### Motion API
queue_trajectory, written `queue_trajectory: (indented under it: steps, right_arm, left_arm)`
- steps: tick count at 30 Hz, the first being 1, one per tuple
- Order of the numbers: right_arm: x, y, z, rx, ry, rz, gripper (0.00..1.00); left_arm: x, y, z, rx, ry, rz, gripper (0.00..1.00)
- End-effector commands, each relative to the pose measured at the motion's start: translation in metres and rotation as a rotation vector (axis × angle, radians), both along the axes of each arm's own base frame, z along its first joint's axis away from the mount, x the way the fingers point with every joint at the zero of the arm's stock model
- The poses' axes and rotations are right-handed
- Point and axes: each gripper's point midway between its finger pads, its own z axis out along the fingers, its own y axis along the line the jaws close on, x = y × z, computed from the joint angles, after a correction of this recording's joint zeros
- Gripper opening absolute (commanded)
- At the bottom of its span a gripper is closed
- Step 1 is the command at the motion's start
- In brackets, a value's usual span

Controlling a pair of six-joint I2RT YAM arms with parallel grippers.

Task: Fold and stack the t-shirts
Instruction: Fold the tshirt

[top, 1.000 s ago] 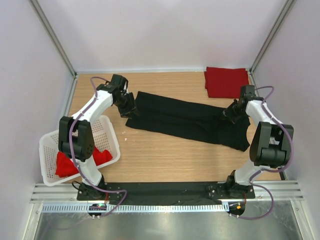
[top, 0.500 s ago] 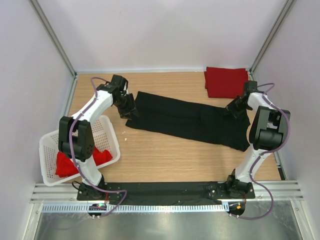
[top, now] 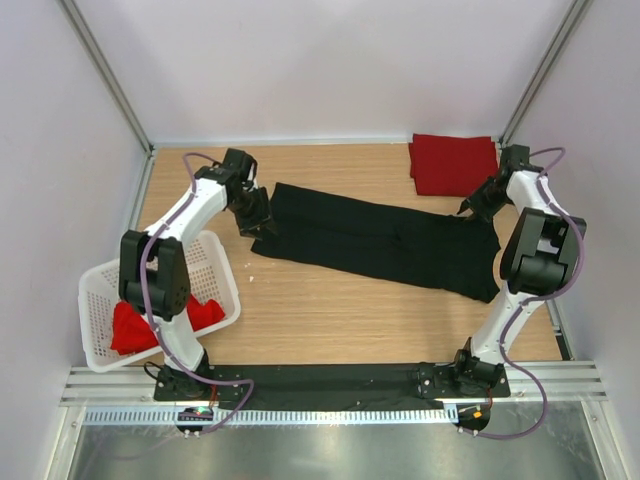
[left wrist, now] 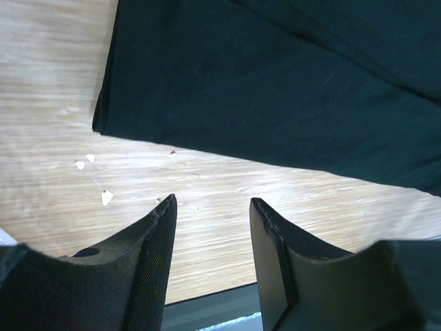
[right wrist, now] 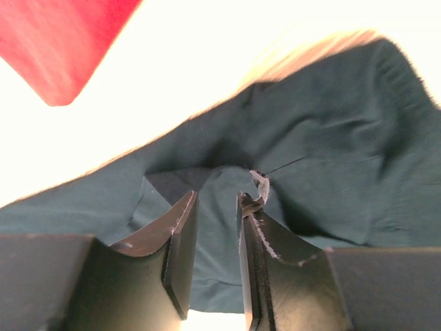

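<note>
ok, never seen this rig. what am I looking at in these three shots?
A robot: left arm and right arm, bolted at the near edge of the table. The wide shot looks down from above and behind; the other two are wrist cameras, one per arm. A black shirt lies spread on the table, a folded red shirt sits far right, and a basket at left holds a bunched red shirt. The left gripper is open over bare wood beside the black shirt; the right gripper is slightly open above it. Neither holds anything.

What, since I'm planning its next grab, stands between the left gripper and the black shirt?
Nothing visible. The left gripper hangs open just off the edge of the black shirt, with only bare table between them.
</note>
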Motion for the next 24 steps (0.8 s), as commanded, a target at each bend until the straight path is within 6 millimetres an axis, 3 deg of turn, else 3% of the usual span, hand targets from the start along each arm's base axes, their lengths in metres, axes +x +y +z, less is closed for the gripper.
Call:
queue_trajectory:
  steps: [1, 6, 13, 17, 24]
  right_arm:
    - [-0.008, -0.016, 0.019, -0.131, 0.016, 0.068, 0.36]
    - [-0.022, 0.001, 0.031, -0.143, -0.012, 0.130, 0.40]
    - [-0.046, 0.017, 0.011, -0.121, 0.018, 0.167, 0.41]
    - [-0.061, 0.014, -0.001, -0.144, 0.064, 0.173, 0.36]
    - [-0.085, 0.003, -0.006, -0.218, 0.124, 0.199, 0.38]
  left_arm:
    - [0.018, -0.003, 0.010, 0.010, -0.042, -0.029, 0.48]
    - [0.036, -0.017, 0.009, -0.046, -0.024, -0.056, 0.48]
    - [0.050, -0.033, -0.015, -0.098, 0.037, -0.056, 0.47]
    - [0.057, -0.038, -0.032, -0.121, 0.069, -0.030, 0.46]
    - [0.075, -0.040, -0.031, -0.120, 0.010, -0.015, 0.47]
